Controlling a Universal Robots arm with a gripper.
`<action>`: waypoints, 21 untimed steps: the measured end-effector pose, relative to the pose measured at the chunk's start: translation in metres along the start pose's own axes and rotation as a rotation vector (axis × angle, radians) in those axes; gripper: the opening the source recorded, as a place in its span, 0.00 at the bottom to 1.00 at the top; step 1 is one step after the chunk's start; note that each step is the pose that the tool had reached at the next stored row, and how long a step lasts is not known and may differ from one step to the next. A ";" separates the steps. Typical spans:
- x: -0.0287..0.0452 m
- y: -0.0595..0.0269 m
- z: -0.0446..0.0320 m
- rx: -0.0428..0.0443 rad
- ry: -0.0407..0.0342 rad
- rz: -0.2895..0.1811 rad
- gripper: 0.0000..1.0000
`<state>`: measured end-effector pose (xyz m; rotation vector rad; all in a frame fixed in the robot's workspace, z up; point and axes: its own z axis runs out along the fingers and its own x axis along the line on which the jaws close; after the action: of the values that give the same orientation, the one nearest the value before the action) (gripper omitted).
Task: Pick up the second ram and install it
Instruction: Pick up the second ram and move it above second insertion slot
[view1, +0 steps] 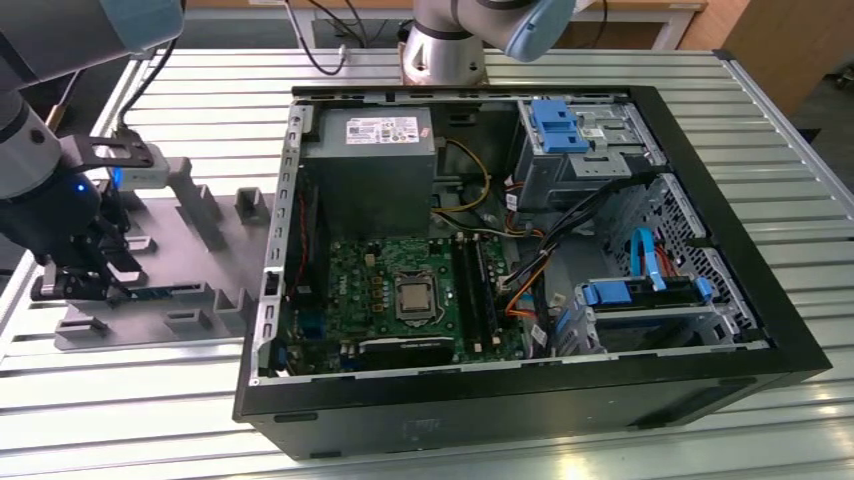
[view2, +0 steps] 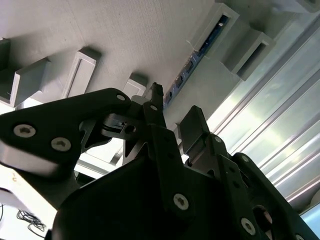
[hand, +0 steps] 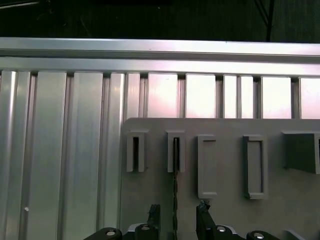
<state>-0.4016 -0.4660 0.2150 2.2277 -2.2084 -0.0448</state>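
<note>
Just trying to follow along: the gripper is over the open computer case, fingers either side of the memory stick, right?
Not quite. The exterior view shows the gripper over the grey fixture plate, beside the computer case, not over it. The rest holds: in the first wrist view its fingers stand either side of the second ram, on edge in a fixture slot.

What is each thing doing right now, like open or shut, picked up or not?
Ram stick, standing on edge in the grey tray's slots, not lifted.
Jaws, open, one on each side of the ram stick.
Computer case, lying on its side, open.
</note>
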 end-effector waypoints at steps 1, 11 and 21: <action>0.0000 0.0000 0.0010 0.0003 -0.0001 0.000 0.42; 0.0011 -0.0002 0.0128 0.0023 0.0000 0.000 0.42; 0.0015 0.0005 0.0202 0.0041 -0.0001 0.000 0.33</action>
<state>-0.4025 -0.4672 0.1948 2.2298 -2.2105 -0.0404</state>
